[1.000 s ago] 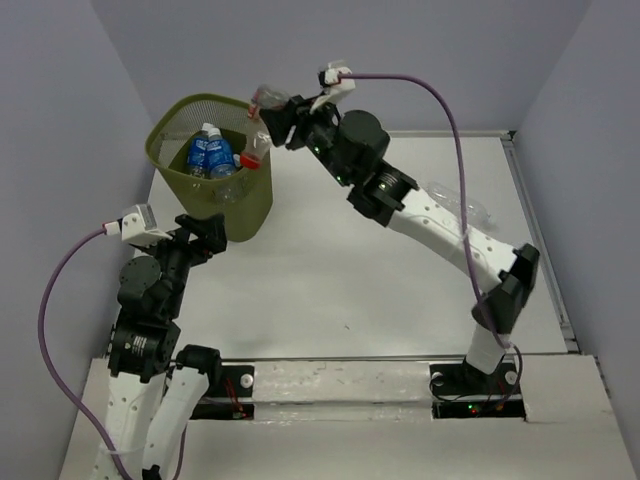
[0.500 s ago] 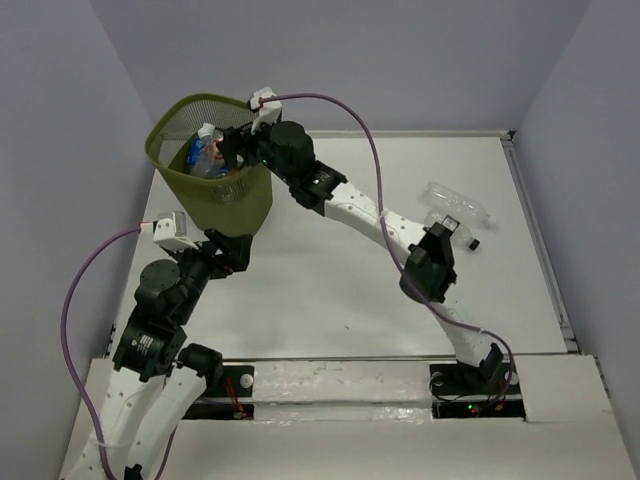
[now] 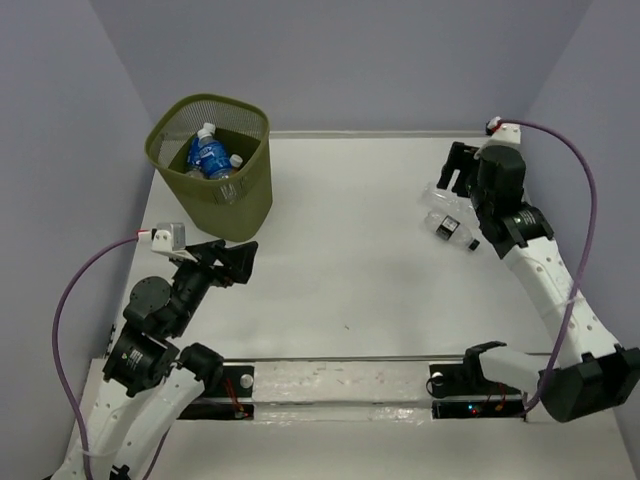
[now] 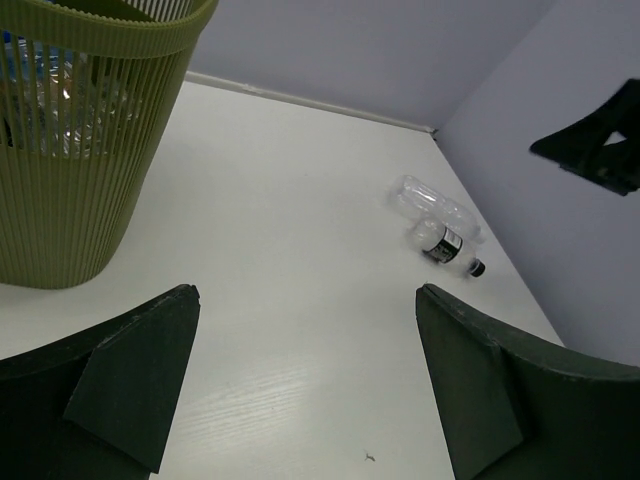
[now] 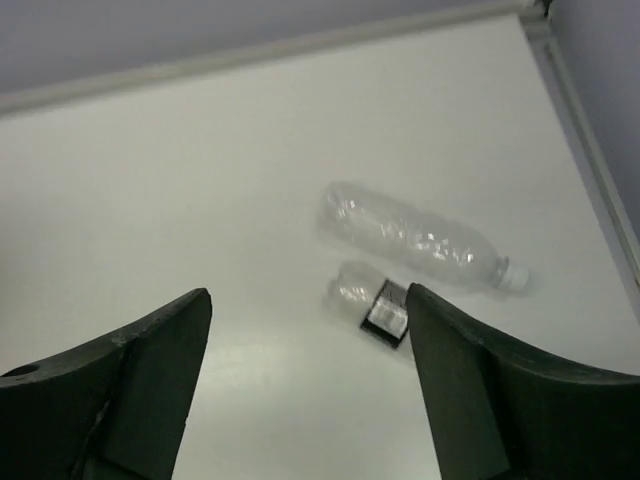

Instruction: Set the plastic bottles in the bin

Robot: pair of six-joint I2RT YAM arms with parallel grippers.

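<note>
I am holding my right pincer [image 5: 307,300] spread wide and empty, hovering over the right side of the white table [image 3: 340,240]. Below it, the larger clear bottle [image 5: 415,235] is lying on its side, its white cap pointing toward the table's right rim. The smaller crushed bottle [image 5: 370,300] with a black label is lying just beside it, on the nearer side. From the top camera, my right fingers [image 3: 457,165] are covering part of the larger bottle. My left pincer [image 4: 307,330] is gaping too, gripping nothing, hanging high just in front of the bin [image 3: 245,200], whose green ribbed wall is filling the left of its view. The bin is standing at the far left corner, well apart from both loose bottles, with blue-labelled bottles [image 3: 208,156] lying inside.
</note>
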